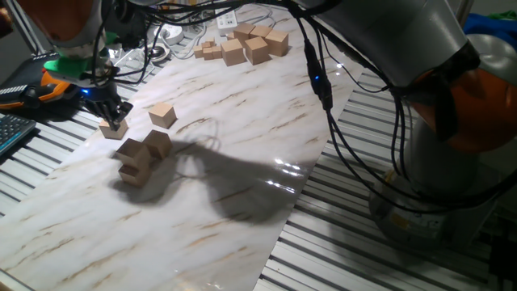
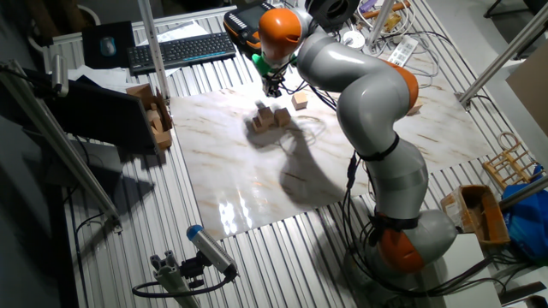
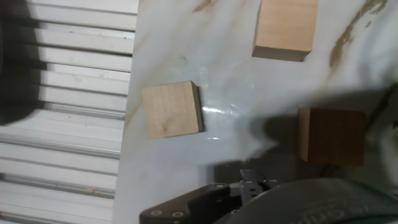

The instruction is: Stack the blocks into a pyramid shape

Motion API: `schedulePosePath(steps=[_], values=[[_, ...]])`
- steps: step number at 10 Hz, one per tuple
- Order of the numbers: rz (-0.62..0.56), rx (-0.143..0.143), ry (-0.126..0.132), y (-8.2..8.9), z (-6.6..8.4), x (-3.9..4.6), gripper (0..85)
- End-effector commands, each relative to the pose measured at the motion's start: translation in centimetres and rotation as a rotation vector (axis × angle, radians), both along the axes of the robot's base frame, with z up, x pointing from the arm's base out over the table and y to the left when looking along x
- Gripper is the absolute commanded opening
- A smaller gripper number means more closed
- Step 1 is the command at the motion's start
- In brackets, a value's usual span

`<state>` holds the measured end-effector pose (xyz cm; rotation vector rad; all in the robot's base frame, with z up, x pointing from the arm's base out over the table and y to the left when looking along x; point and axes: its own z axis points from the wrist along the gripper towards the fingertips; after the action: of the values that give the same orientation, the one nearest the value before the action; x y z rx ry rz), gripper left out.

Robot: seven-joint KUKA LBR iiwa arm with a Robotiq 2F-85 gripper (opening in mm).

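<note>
Three tan blocks (image 1: 139, 158) are bunched into a small heap on the marble board (image 1: 242, 145); one seems to rest on another. A lone block (image 1: 113, 128) lies near the board's left edge, and another single block (image 1: 162, 114) lies just right of it. My gripper (image 1: 113, 111) hovers right above the left block with its fingers spread, holding nothing. The hand view looks down on that block (image 3: 172, 110), which is free on the board, on the other single block (image 3: 285, 28), and on a shadowed block (image 3: 331, 135). The other fixed view shows the gripper (image 2: 272, 88) behind the heap (image 2: 272, 118).
A pile of spare wooden blocks (image 1: 242, 44) sits at the board's far end among cables (image 1: 161, 36). A keyboard (image 1: 12, 129) and slatted metal table (image 1: 48, 149) lie left of the board. The arm's cables (image 1: 323, 89) hang over the right side.
</note>
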<state>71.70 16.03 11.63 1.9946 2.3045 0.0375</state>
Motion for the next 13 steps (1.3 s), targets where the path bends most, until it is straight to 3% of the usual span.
schedulePosePath(steps=[1, 4, 6, 9, 11, 13], values=[[-0.011, -0.013, 0.006, 0.3, 0.2, 0.01, 0.0], [-0.021, -0.032, 0.007, -0.2, 0.7, -0.24, 0.0], [0.004, -0.006, 0.013, -0.8, 1.0, -0.29, 0.0], [0.018, 0.006, 0.01, -0.4, 0.9, -0.29, 0.0], [0.049, -0.023, -0.006, -0.3, 0.8, -0.26, 0.0], [0.062, -0.024, -0.004, -0.4, 0.5, -0.08, 0.0]])
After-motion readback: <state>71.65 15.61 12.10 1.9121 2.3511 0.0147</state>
